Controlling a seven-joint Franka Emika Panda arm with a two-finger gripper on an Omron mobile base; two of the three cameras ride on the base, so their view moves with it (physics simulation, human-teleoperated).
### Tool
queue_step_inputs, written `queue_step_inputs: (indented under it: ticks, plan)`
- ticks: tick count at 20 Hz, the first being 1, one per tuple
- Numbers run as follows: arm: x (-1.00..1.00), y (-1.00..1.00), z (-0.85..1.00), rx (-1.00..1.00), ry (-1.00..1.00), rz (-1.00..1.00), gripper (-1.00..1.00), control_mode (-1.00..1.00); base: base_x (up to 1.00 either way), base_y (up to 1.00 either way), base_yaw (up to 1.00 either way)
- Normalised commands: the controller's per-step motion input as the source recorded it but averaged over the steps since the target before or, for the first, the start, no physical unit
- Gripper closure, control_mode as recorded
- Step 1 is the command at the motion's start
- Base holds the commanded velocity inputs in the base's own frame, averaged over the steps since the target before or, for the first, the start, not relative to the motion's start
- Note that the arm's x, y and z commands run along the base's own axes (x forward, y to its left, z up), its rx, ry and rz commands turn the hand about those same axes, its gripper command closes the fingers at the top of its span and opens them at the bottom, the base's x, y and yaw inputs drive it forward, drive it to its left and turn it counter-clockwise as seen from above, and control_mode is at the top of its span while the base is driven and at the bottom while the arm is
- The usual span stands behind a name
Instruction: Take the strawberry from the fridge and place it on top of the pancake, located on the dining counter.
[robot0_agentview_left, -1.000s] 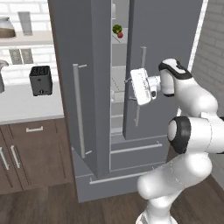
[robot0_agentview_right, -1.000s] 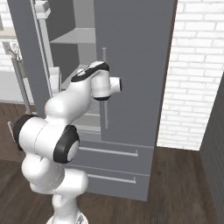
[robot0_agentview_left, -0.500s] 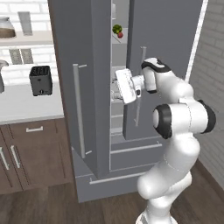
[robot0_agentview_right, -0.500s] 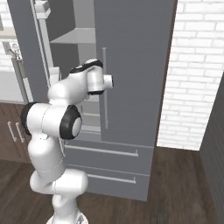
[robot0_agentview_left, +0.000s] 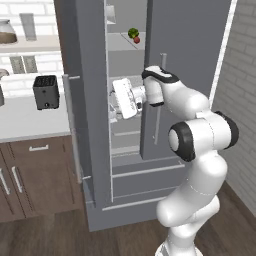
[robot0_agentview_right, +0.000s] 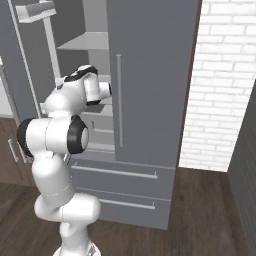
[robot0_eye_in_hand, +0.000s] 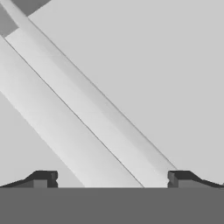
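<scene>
Shelf, far left: one glass jar (robot0_agentview_left: 7, 31) and one pale tumbler (robot0_agentview_left: 29, 26), side by side.
Worktop (robot0_agentview_left: 25, 120): white, over brown cabinets (robot0_agentview_left: 35, 175) with three silver pulls counted; one black toaster (robot0_agentview_left: 46, 92) standing on it.
Writing: nothing readable on toaster, doors or arm; surfaces plain.
Fridge (robot0_agentview_left: 90, 125): grey, left door swung open, right door shut, one long silver handle on each; two drawer fronts below, each with one horizontal bar.
Upper fridge shelf: one strawberry (robot0_agentview_left: 137, 39), small and red, touching one green vegetable (robot0_agentview_left: 132, 33) just left of it.
Gripper (robot0_agentview_left: 113, 106): inside the fridge opening, level with a middle shelf, well below the strawberry; fingers spread wide, holding nothing.
Fingertips, hand view: two dark tips (robot0_eye_in_hand: 43, 178), far apart, pale grey shelf edges running diagonally between them; possibly near a shelf front, too close to tell.
Arm: one, white with dark joints, reaching from lower right to the opening.
Right side: white brick wall (robot0_agentview_right: 220, 85), dark wood floor (robot0_agentview_right: 200, 210).
</scene>
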Motion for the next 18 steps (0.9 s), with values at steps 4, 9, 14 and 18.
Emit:
queue_step_inputs:
  ticks: [4,9,14,18]
  plan:
    - [-0.01,0.95,0.0,-0.05,0.0,0.0,-1.0,-1.0,0.0,0.0,0.0]
    - [0.0,0.26,0.0,-0.01,0.0,0.0,-1.0,-1.0,0.0,0.0,0.0]
    - [0.0,-0.33,0.0,-0.02,0.01,0.0,-1.0,-1.0,0.0,0.0,0.0]
    - [-0.04,-0.92,0.0,-0.08,0.0,0.0,-1.0,-1.0,0.0,0.0,0.0]
